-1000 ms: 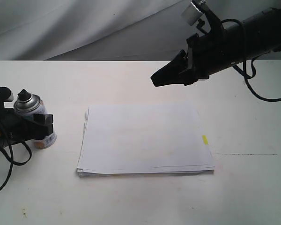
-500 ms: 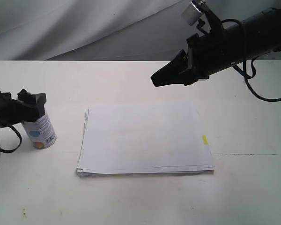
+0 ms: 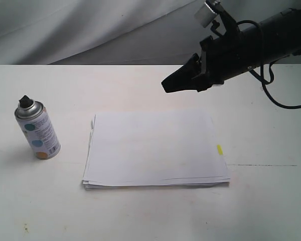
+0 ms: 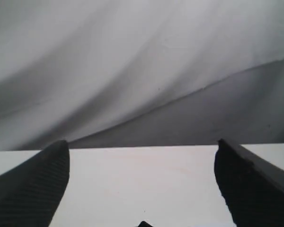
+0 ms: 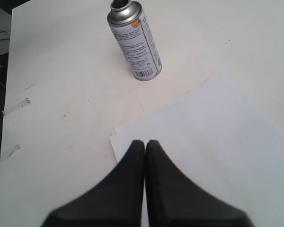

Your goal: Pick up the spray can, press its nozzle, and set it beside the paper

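The spray can [image 3: 36,130] stands with open room all round (paper [image 3: 155,149] lies near).

The left gripper [image 4: 142,147] was open around the body of the spray can [image 3: 37,131] a second ago; half a second ago it had drawn back toward the left edge, hiding the can's top; now it has left the exterior view altogether; the can stands unheld, its black nozzle [image 3: 25,102] uncovered again; the left wrist view shows the fingers [image 4: 33,184] spread wide.
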Robot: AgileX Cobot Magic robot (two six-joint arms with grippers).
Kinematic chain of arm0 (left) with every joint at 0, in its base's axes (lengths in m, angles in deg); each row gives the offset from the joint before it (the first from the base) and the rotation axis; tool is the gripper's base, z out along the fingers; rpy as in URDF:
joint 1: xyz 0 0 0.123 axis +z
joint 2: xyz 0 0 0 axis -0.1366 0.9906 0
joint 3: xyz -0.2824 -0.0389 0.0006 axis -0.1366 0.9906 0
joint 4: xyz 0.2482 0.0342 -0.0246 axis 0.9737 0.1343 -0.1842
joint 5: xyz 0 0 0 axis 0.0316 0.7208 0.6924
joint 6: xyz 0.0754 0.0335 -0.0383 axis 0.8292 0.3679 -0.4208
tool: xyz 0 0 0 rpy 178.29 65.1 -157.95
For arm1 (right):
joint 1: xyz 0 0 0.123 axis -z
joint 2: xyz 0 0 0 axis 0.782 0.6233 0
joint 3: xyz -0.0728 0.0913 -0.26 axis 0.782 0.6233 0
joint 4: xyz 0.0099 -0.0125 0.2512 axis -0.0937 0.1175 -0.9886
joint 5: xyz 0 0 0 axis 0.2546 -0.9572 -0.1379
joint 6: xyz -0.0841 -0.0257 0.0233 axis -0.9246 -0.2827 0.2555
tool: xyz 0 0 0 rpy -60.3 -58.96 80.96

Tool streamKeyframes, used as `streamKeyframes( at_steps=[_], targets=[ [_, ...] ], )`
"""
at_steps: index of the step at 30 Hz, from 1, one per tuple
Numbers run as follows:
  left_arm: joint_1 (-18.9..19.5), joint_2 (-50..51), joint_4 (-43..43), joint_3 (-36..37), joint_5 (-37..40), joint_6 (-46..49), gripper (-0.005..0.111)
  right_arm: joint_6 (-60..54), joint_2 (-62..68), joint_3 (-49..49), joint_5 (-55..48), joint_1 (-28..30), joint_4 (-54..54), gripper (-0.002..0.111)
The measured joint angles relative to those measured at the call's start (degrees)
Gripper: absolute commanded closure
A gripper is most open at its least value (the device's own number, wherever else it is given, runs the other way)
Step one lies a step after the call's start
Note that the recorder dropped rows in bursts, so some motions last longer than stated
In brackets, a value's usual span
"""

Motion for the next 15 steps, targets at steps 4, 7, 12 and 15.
streamKeyframes(
  at_steps=[4, 7, 12, 15],
  targets=[
    [0.0, -11.8, 0.0, 0.0, 10.3, 0.0, 0.035, 0.0, 0.0, 0.0, 0.0, 0.0, 0.0, 0.108],
    [0.0, -19.4, 0.0, 0.0, 18.0, 0.0, 0.048, 0.0, 0.0, 0.0, 0.0, 0.0, 0.0, 0.108],
    [0.0, -29.8, -0.2, 0.0, 28.6, 0.0, 0.079, 0.0, 0.0, 0.0, 0.0, 0.0, 0.0, 0.108],
    [0.0, -33.7, -0.2, 0.0, 32.2, 0.0, 0.098, 0.0, 0.0, 0.0, 0.0, 0.0, 0.0, 0.108]
  ],
)
